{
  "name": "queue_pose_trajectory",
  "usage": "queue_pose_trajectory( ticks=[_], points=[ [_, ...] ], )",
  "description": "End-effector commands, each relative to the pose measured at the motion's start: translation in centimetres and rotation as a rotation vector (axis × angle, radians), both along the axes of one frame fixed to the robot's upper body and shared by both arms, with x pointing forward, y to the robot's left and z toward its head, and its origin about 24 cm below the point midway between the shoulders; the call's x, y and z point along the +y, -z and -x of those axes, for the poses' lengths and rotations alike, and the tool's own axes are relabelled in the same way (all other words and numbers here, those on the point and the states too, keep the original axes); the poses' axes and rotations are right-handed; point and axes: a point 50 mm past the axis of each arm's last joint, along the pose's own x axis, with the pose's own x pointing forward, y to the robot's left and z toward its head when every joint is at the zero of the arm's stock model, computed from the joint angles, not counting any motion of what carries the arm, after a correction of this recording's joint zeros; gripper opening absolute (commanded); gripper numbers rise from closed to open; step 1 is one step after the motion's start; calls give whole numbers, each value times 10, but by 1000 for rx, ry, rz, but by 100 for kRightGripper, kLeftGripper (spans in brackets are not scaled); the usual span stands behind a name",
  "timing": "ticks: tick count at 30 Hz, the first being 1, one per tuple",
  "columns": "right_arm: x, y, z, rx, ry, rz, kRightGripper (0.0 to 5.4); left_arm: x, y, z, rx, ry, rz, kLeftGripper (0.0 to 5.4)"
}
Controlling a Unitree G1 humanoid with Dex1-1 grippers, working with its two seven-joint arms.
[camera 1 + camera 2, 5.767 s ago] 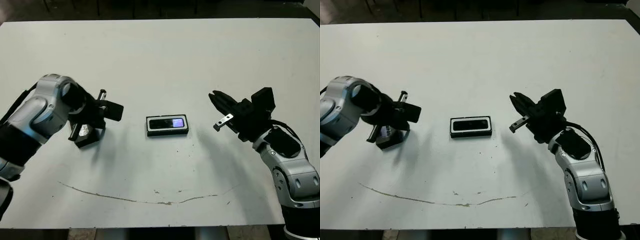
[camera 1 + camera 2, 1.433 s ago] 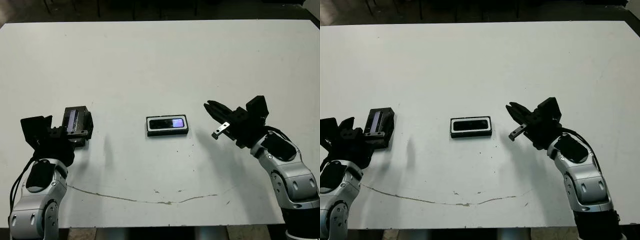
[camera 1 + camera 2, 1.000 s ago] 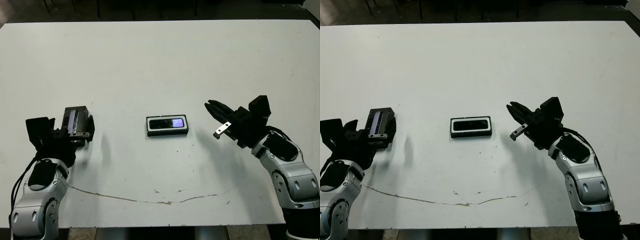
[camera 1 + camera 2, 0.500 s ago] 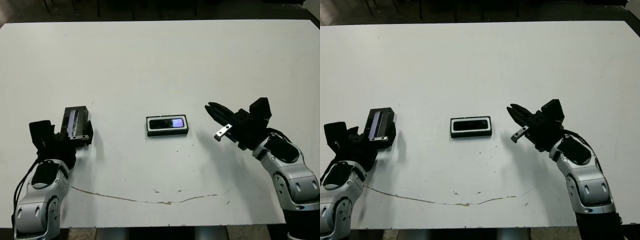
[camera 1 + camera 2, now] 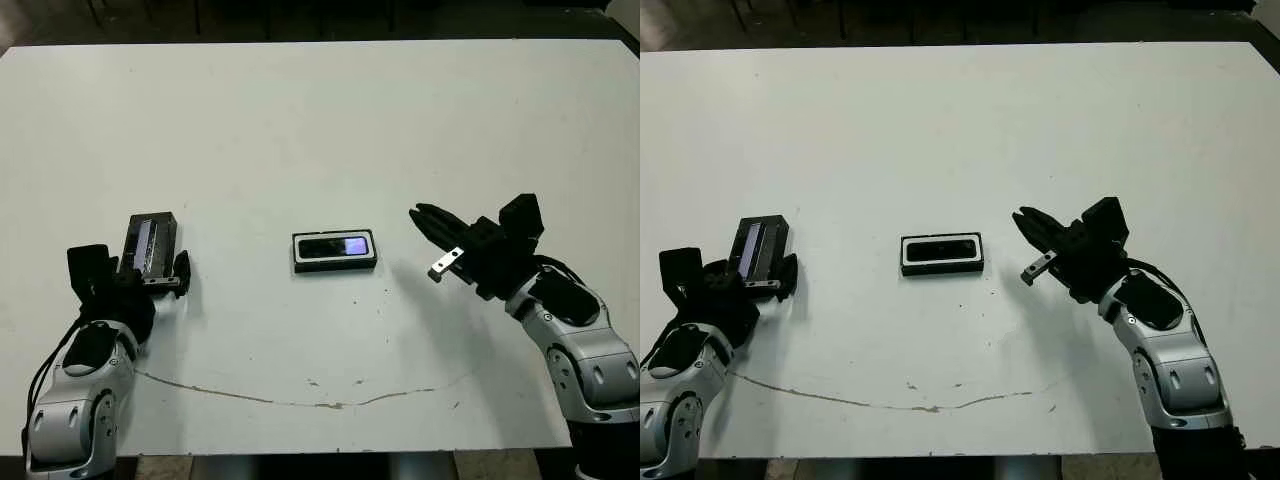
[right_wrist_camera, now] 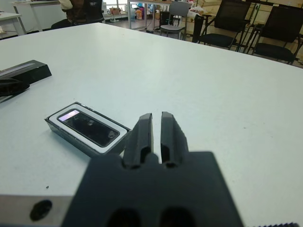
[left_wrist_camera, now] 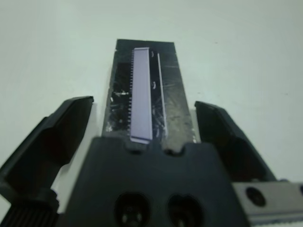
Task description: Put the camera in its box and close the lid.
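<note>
Since the earlier frames my left arm has drawn back toward me, leaving the lid [image 5: 150, 242] flat on the counter [image 5: 320, 110], while the right arm has barely shifted. From the head view, the camera [image 5: 337, 246] sits in the box [image 5: 335, 251] at mid-counter, well apart from the lid. In the left wrist view, the left pincer [image 7: 144, 137] is spread wide, fingers either side of the lid's near end without touching it. In the right wrist view, the right pincer [image 6: 152, 135] is pressed almost closed and empty, aimed near the box. My worry: closing on the lid's thin edges could tip or skid it, and setting it down askew could shove the box, since nothing steadies it.
</note>
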Motion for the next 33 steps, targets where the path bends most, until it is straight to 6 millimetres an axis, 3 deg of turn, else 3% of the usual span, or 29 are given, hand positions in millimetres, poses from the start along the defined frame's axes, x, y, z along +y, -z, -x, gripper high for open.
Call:
queue_pose_trajectory(
  ticks=[1, 8, 11, 23, 33],
  points=[
    [-6, 6, 3, 30, 15, 17, 0, 5, 12, 6, 56, -70, 13, 539],
    [-7, 6, 3, 36, 17, 13, 0, 5, 16, 10, 44, -163, 77, 539],
    [-6, 6, 3, 35, 15, 11, 0, 5, 16, 11, 36, -195, 116, 511],
    [-5, 5, 3, 30, 21, 15, 0, 7, 13, 11, 50, -23, 48, 300],
    [-4, 5, 3, 28, 29, 27, 0, 6, -1, 8, 4, 93, -11, 291]
  ],
)
